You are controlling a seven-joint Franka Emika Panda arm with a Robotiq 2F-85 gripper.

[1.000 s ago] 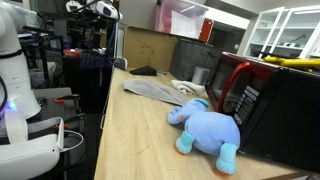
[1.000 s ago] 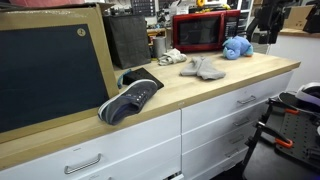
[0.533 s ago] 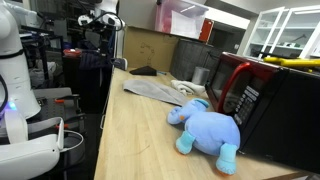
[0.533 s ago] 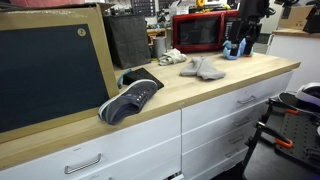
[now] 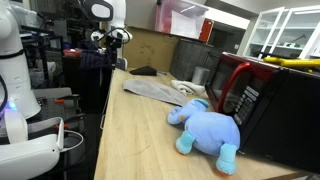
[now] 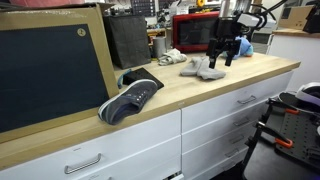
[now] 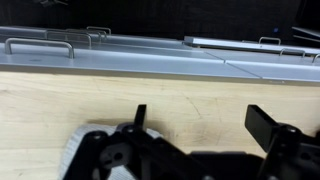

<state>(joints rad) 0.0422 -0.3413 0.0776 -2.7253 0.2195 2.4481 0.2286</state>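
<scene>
My gripper [image 6: 222,56] is open and empty, hanging well above the wooden counter [image 6: 160,110] over the near edge of a crumpled grey cloth [image 6: 203,69]. In the wrist view the two black fingers [image 7: 200,122] are spread wide with only bare wood between them, and a pale bit of the cloth [image 7: 76,150] shows at lower left. In an exterior view the gripper [image 5: 112,42] is far back, beyond the grey cloth [image 5: 155,90]. A blue plush elephant [image 5: 207,128] lies beside the cloth; it also shows in the other exterior view [image 6: 241,46].
A red microwave [image 6: 197,33] stands at the back of the counter, close to the plush [image 5: 262,100]. A dark sneaker [image 6: 132,97] lies near the counter's front edge. A large cardboard box with a dark panel [image 6: 50,65] and a black bin [image 6: 130,40] stand behind it. Drawers run below.
The arm has swung across from the counter's front side and come down over the grey cloth. The gripper stays open. Cloth, plush and shoe have not moved.
</scene>
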